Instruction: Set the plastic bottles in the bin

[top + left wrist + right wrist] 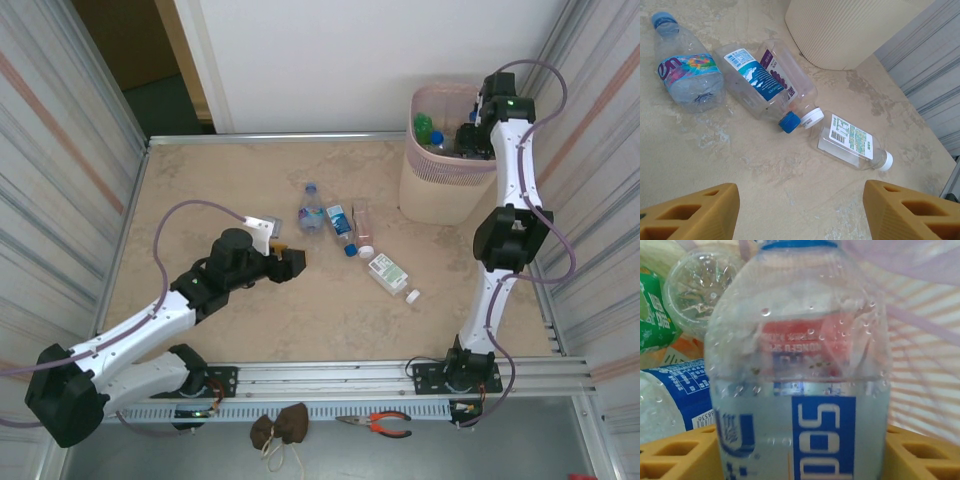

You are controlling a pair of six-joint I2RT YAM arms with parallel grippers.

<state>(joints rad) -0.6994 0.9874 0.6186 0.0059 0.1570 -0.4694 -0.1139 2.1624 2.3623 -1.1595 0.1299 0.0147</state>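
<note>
Blue-labelled bottle being released at the mouth of the bin
It is being let go by the right hand at 1 o'clock; released onto the pile inside, it may bounce out. The left hand is spread empty near four loose bottles on the tabletop, easily nudged rolling.

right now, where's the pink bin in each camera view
Top external: the bin stands in the far right corner of the table.
Left wrist: the bin shows its ribbed wall at top centre, cut off by the frame edge.
Right wrist: the bin shows its striped inner wall at right, behind the blue-labelled bottle.
Shared landmark, top external and left wrist: the green-labelled bottle, lying short of the bin.
</note>
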